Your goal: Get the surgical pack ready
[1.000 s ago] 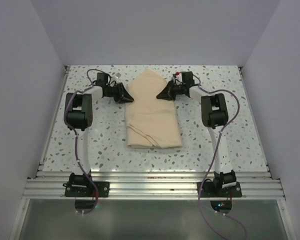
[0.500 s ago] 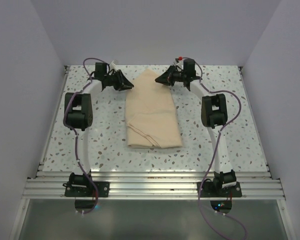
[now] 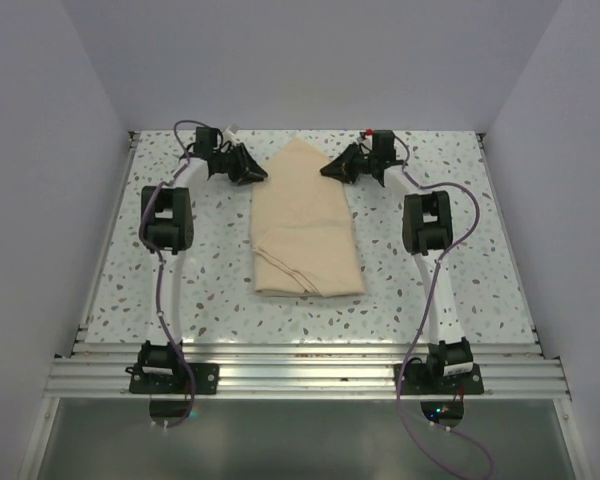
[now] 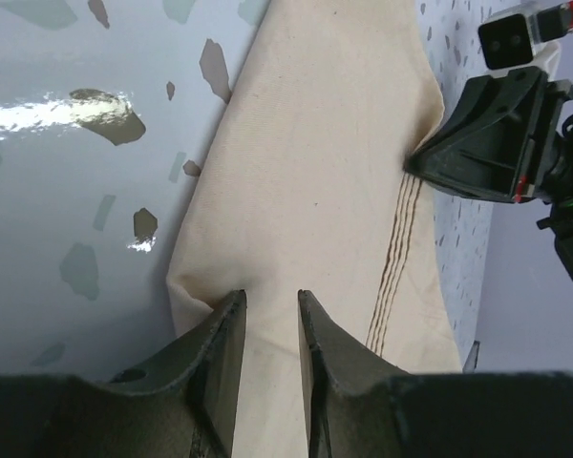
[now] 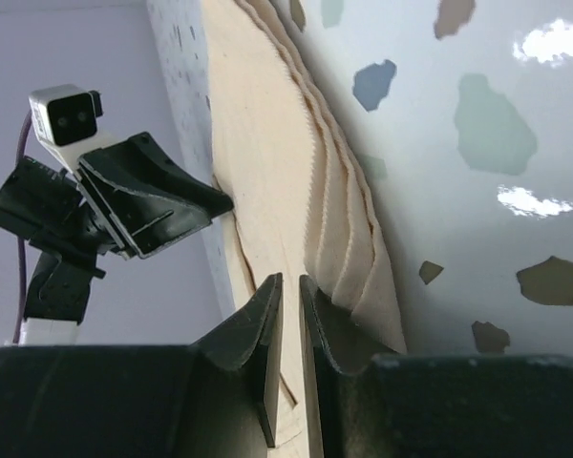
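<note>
Left wrist, right wrist: left gripper (image 4: 267,329) and right gripper (image 5: 289,310) sit narrow over our large tan folded cloth (image 4: 315,172), grip unclear. Soft, floppy, light; we'd pinch the edge beside the fingers (image 4: 222,353).

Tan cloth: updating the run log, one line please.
folded tan cloth lying on table | left gripper at left edge | right gripper at right edge | grips unclear
</note>
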{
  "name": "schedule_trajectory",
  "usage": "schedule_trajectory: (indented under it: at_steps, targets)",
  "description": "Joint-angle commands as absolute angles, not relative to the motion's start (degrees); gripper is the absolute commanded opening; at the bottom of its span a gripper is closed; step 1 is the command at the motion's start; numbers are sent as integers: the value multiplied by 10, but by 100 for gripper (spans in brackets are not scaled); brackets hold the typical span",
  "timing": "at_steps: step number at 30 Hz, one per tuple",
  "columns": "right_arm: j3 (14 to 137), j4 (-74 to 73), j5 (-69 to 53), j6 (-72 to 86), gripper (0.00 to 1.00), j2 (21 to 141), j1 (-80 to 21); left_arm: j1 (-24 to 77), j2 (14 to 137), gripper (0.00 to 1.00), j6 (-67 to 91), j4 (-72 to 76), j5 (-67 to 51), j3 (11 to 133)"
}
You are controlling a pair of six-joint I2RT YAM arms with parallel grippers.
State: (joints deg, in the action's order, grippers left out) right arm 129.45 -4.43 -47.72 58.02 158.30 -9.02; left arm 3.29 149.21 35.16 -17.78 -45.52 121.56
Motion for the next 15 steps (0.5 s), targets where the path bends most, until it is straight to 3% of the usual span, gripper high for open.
schedule_trajectory:
  at_steps: [1,7,15]
  targets:
    - [1360,-104,-475,556,17,1586,-85,28,1443,34,296,-231,-423,1224]
    - [1294,-148,-490,502,18,1462,-82,29,1279,36,267,-203,-422,1071]
    - [993,-195,-512,354,17,1276,-82,40,1114,34,246,-143,-448,801]
